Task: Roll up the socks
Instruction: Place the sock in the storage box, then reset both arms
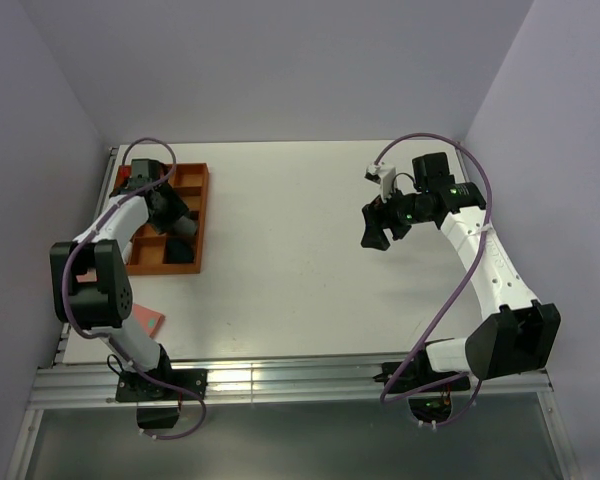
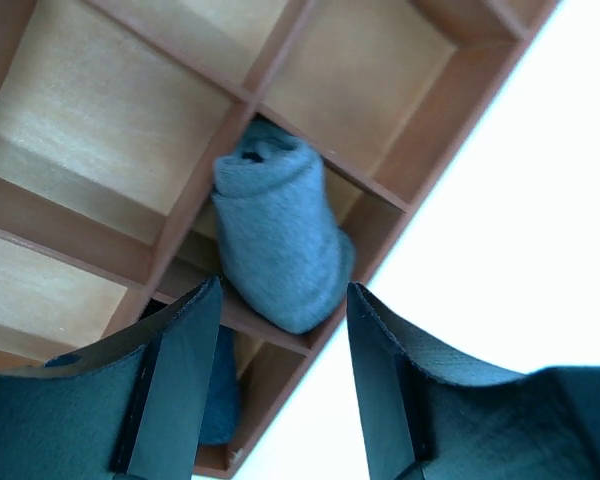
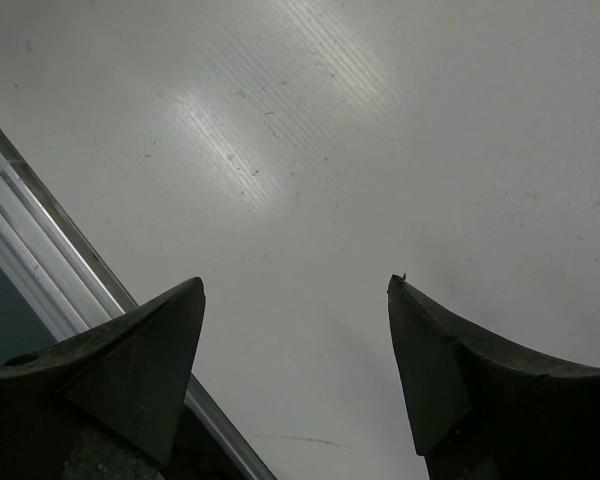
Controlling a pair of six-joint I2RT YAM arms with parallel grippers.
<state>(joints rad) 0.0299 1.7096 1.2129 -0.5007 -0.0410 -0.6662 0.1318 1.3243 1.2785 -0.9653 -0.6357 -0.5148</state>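
Left gripper (image 2: 280, 290) parted and empty, with the rolled grey-blue knitted sock bundle (image 2: 275, 235) just beyond and between its fingertips, sitting in one cell of the orange-brown wooden compartment tray (image 2: 450, 120). Right gripper (image 3: 295, 285) likewise spread wide, holding nothing, over the white table top (image 3: 380, 150). Risks unrolling if a rising finger brushes it.

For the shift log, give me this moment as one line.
left gripper: open, over rolled sock | rolled sock: in tray | right gripper: open, empty, over table
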